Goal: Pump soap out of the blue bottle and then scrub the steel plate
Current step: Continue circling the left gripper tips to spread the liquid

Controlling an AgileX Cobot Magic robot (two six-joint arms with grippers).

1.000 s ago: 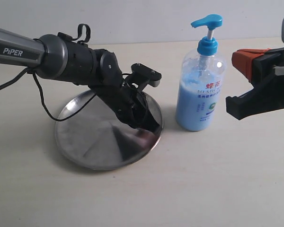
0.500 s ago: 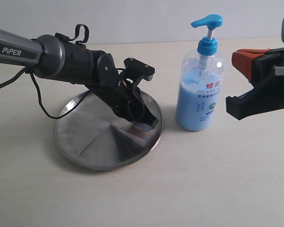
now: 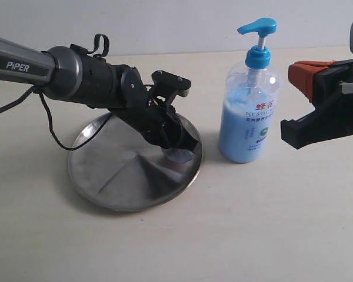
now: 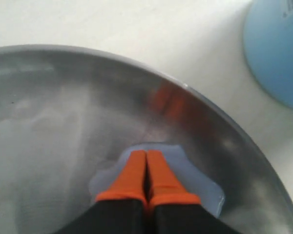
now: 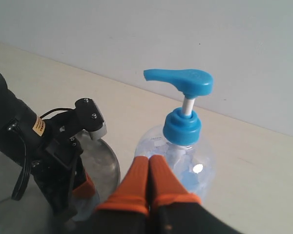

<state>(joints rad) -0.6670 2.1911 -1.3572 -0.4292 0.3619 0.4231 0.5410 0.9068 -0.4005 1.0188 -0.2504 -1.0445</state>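
The steel plate (image 3: 106,176) lies on the table at the left. A small blob of pale blue soap (image 3: 177,155) sits near the plate's right rim. My left gripper (image 3: 185,150) is shut, and its orange fingertips (image 4: 136,168) press down into the soap (image 4: 195,180) on the plate (image 4: 63,122). The blue bottle (image 3: 247,117) stands upright just right of the plate, pump head up. My right gripper (image 3: 291,73) hovers to the right of the bottle, shut and empty. In the right wrist view my right gripper (image 5: 149,160) points at the bottle (image 5: 185,146) without touching it.
The left arm (image 3: 88,76) and its cable stretch over the plate's back half. The pale tabletop (image 3: 253,223) runs toward the front and a light wall stands behind. The bottle's base (image 4: 278,53) stands close to the plate's rim.
My left gripper has slid a little across the plate toward its back right rim, and the blue soap smear now shows under its tips. The right arm and the bottle have not moved.
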